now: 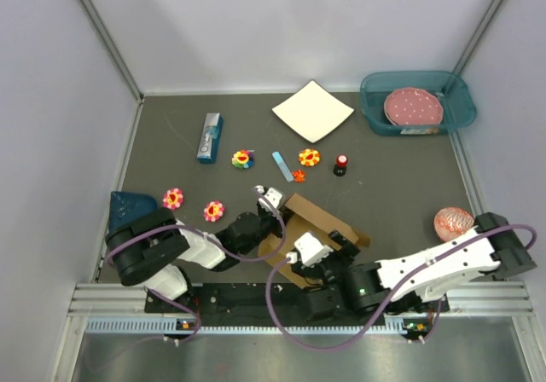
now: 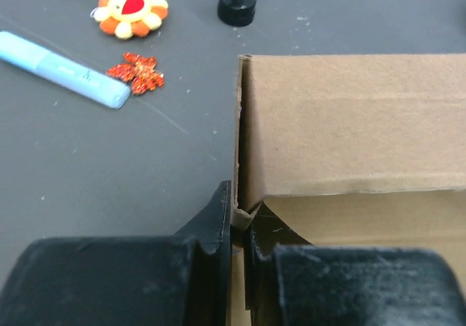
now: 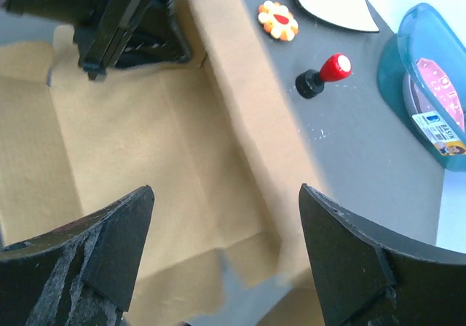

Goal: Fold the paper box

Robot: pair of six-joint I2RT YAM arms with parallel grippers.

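Left gripper (image 2: 240, 228) pinches, it seems, the paper box (image 2: 349, 122) at a raised wall corner; right gripper (image 3: 226, 195), released, must next fold a flap.

On the grey worktop (image 1: 384, 177), a white square sheet (image 1: 312, 111) lies at the back beside a teal tub (image 1: 373, 119) holding a pink dotted plate (image 1: 413, 107). A small blue carton (image 1: 210, 137) sits to the left. Across the middle are a many-coloured flower (image 1: 243, 159), a pale blue stick (image 1: 281, 164), an orange flower (image 1: 309, 157) and a red-topped stamp (image 1: 340, 164). Two pink flowers (image 1: 173, 198) lie nearer, and a pink ball (image 1: 453, 222) sits far right.
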